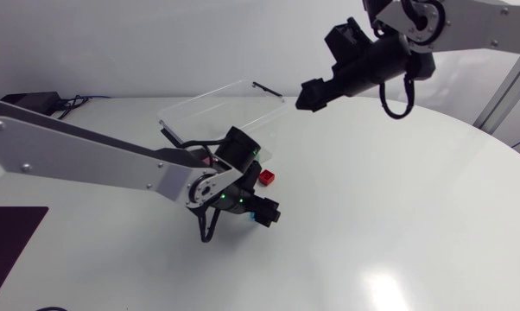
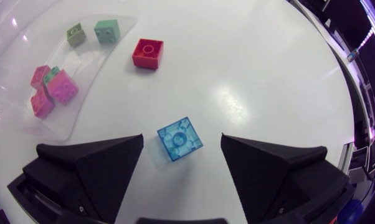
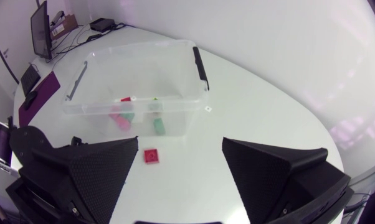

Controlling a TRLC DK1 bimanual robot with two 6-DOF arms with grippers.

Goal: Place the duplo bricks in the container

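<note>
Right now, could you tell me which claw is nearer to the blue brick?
Left. The left claw is open around the blue brick; the right claw hangs beyond the container.

Surface: a white, glossy surface fills most of the head view, its curved rim running down the upper right of the frame.
Light: a soft bright glare patch sits at the lower right of the head view, and a fainter sheen lies near the middle of the left wrist view.
Mat: a flat dark maroon panel lies at the lower left.
</note>
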